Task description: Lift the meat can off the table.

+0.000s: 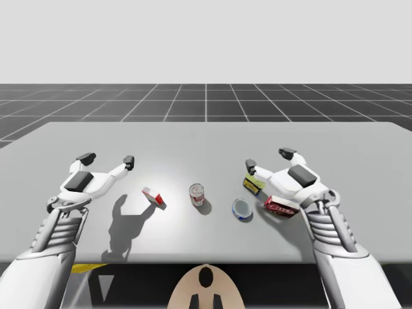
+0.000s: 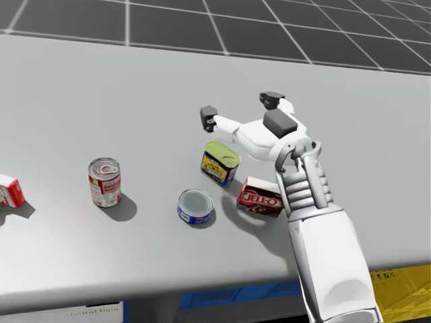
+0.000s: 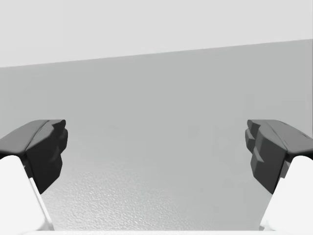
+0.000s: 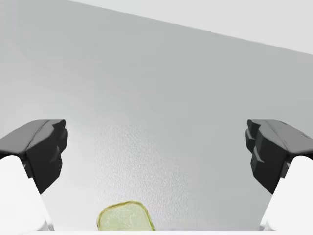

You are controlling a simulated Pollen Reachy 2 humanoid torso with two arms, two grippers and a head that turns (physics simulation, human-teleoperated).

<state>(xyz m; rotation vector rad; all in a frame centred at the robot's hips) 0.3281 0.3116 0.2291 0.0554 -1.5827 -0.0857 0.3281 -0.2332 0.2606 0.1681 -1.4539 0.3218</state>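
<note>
Meat can: rounded-rectangular, yellow-blue, pale lid; stood on matte grey table, centre-right in head view, just below right gripper. Lid cut off between that gripper's wide-spread fingers. Red box edge behind wrist. Left gripper spread, empty.

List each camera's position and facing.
High view: fixed above table, looking down; both arms, left claw, right claw, my head.
Head view: on my head, looking down at meat can; right arm.
Left wrist view: left hand, facing table; open claw.
Right wrist view: right hand, facing table; open claw above meat can.
Shared: head and right wrist views show the meat can.
</note>
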